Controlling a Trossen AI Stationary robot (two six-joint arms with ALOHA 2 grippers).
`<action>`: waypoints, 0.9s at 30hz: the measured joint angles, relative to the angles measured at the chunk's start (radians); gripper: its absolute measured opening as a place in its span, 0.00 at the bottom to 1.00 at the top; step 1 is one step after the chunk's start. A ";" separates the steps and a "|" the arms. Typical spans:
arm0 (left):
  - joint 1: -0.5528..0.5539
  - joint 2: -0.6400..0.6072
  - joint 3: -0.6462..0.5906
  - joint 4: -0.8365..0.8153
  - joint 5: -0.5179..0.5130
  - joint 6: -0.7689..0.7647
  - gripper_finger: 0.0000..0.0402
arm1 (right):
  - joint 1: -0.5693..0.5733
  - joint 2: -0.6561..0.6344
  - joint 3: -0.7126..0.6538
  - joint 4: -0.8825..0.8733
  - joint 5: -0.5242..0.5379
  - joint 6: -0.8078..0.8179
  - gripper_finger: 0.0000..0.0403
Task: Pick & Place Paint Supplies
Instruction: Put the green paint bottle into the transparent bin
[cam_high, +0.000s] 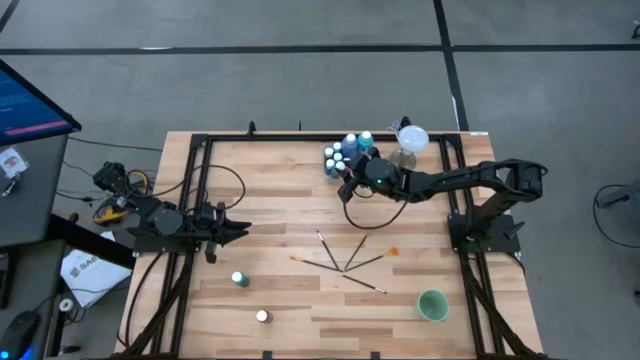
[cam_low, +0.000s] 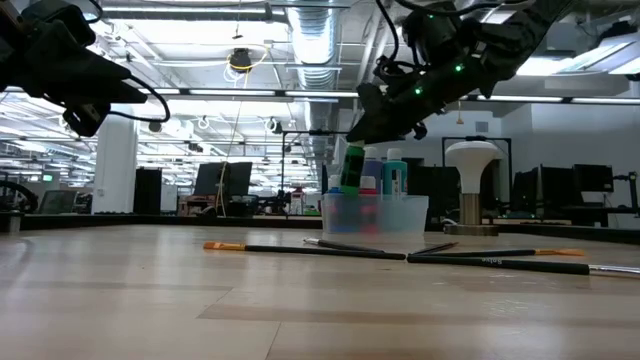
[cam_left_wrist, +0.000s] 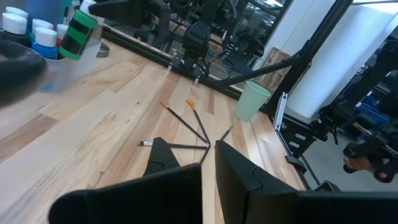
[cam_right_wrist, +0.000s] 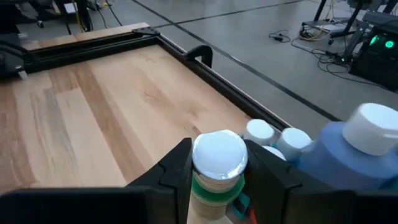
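From above: right tool at the bottle cluster by the table's far edge; left tool waits over the left side, fingers barely parted; two bottles and the paintbrushes are still out. Table-level: green bottle pinched, hanging over the clear tub, tilted. Right wrist: fingers clamp below the white cap, long axis near upright. Judged mid-placement; next, lower and release.
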 joint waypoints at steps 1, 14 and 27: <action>0.000 0.000 0.000 0.000 0.000 0.000 0.00 | 0.000 0.003 0.001 0.004 -0.001 -0.002 0.28; 0.000 0.000 0.000 0.007 0.003 0.000 0.00 | 0.000 -0.009 0.010 -0.028 0.042 -0.052 0.28; 0.000 0.000 0.000 0.007 -0.001 0.000 0.00 | -0.005 0.004 0.013 -0.013 0.050 -0.097 0.28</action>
